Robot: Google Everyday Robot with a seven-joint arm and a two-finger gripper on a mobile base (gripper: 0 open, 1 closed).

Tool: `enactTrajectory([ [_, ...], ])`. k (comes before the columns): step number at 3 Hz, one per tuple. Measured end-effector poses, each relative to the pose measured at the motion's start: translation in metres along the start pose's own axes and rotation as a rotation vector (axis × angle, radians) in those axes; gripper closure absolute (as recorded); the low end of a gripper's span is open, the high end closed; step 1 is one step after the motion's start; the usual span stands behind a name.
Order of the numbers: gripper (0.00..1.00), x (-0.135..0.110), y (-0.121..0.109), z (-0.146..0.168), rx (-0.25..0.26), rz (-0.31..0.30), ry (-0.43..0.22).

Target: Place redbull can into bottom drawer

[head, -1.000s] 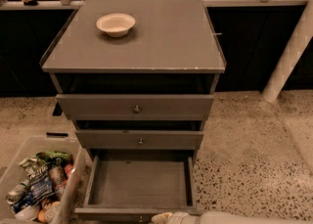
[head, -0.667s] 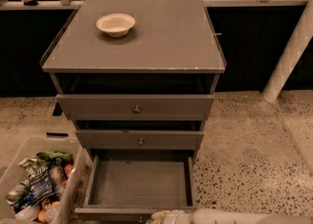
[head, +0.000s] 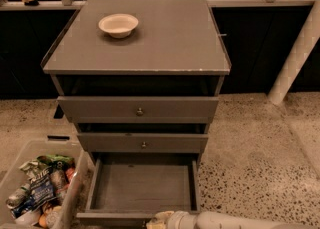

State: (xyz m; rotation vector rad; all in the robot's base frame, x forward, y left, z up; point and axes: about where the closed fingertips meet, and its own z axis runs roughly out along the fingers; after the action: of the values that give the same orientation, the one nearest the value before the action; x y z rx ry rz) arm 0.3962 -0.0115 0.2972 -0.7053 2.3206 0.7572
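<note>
The hand sits at the bottom edge of view, against the front lip of the bottom drawer, which stands pulled open just beyond it (spread or pinching, I cannot tell). Farther beyond, a white bowl rests on the desk; a bin lies to the hand's left.

Cabinet top: smooth grey panel, matt with a faint sheen. Drawer fronts: the same matt grey, the two upper ones each with a small shiny metal knob. Inside of the bottom drawer, lower centre: smooth and matt. Bowl, upper left: pale, matt. Floor: speckled stone, rough-looking. Bin, lower left: translucent plastic holding glossy wrappers. Gripper, bottom edge: pale, smooth plastic.
</note>
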Motion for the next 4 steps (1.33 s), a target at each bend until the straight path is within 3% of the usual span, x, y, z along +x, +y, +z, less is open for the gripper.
enactTrajectory([
  [1,1.00,-0.047,0.012,-0.026,0.021,-0.043,-0.038],
  [2,1.00,-0.102,-0.011,-0.052,0.041,-0.160,-0.086],
  [3,1.00,-0.132,-0.028,-0.055,0.047,-0.167,-0.128],
  [4,1.00,-0.132,-0.028,-0.055,0.048,-0.166,-0.128],
])
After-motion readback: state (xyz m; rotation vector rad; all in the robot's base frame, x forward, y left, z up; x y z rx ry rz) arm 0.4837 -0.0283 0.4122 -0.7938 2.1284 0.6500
